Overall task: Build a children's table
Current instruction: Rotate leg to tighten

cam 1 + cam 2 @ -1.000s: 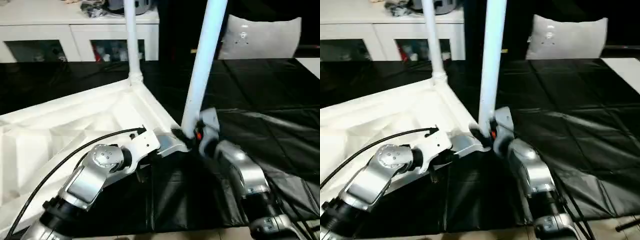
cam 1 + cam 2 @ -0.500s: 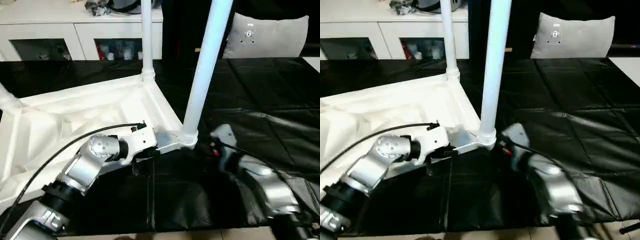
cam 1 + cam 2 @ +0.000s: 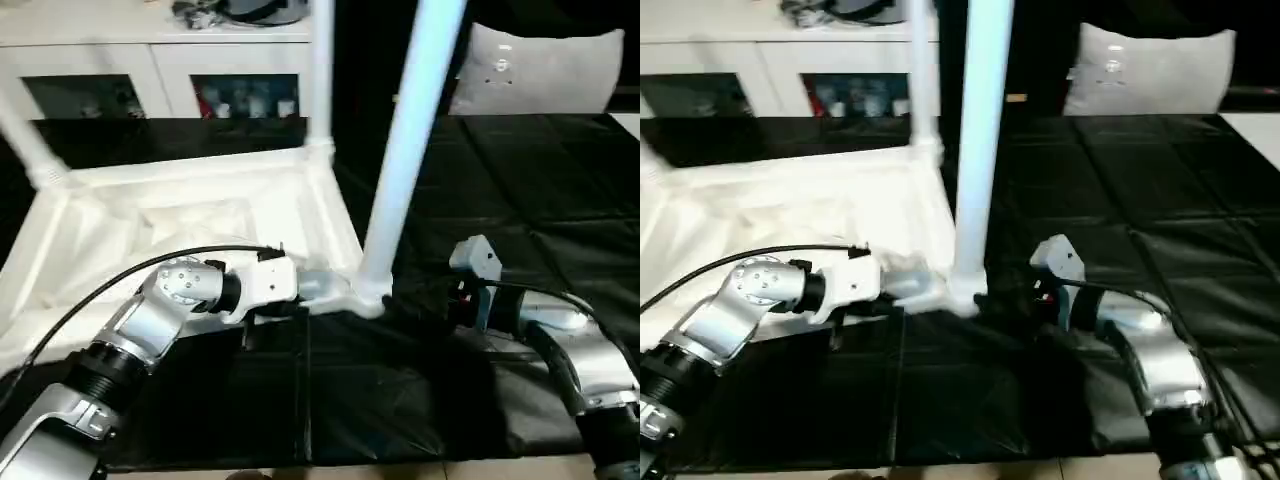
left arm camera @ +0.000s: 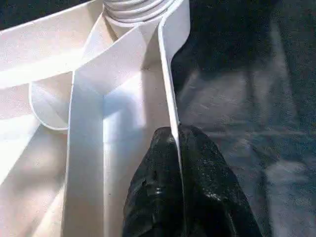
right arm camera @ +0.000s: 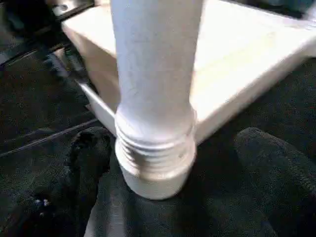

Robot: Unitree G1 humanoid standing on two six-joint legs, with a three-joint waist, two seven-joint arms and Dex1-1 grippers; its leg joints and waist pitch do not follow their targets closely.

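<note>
Head views: the children's table (image 3: 200, 200) lies upside down on the black-covered counter (image 3: 520, 180), ribbed underside up, and it has swung round since a second ago, so its long rim now runs nearly square across the picture. The near leg (image 3: 405, 150) stands upright in its corner socket; two more legs rise at the far corners. The right gripper (image 3: 440, 296), which was pressed against that leg's base a second ago, has pulled back and now sits just beside it, apart from it.

Left wrist view: the left gripper (image 4: 175, 143) has its jaws pinched narrow on the tabletop's thin rim wall, holding the top.

Right wrist view: the leg's ribbed collar (image 5: 155, 153) sits low in its socket, with the right jaws spread wide to either side, gripping nothing. I judge this leg seated and released.
</note>
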